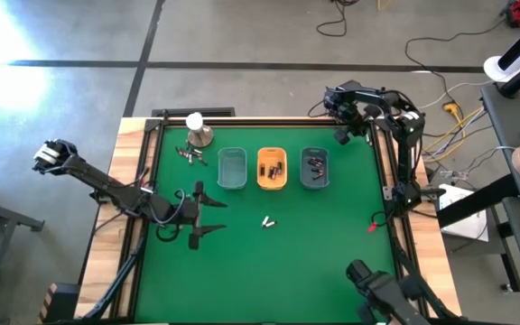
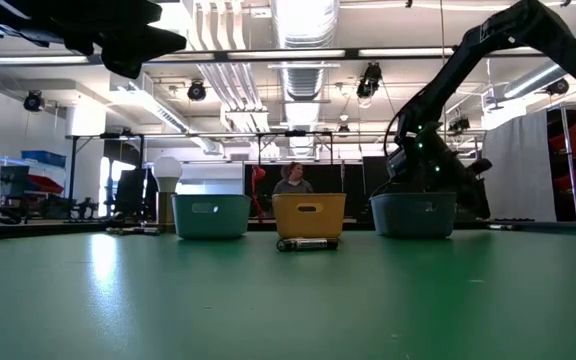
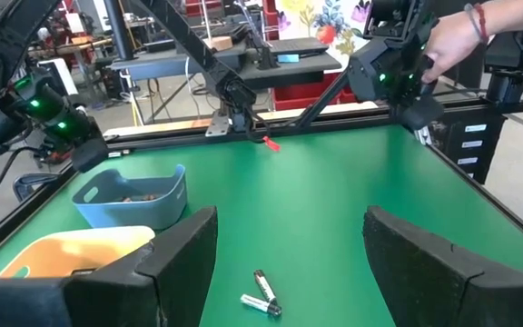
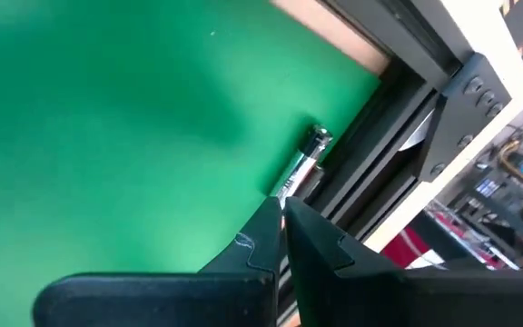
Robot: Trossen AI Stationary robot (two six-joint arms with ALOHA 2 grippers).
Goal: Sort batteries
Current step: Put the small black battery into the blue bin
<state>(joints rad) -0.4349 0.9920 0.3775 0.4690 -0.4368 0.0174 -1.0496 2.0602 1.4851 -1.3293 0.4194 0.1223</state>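
surface (image 1: 269, 262): plain green mat, light wood border, black rails
left tray (image 1: 232, 168): pale blue-grey, see-through
middle tray (image 1: 272, 169): orange-yellow
right tray (image 1: 314, 168): slate blue
batteries (image 1: 267, 221): silvery-white pair on the mat; dark and coppery ones in the trays and at 11 o'clock
dome (image 1: 200, 136): silvery metal, white ball on top
arms: black
clip (image 1: 372, 227): red, at 3 o'clock

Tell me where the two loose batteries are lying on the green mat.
In the high view, the two loose batteries lie mid-table, just below the orange tray, to the right of the open left gripper.
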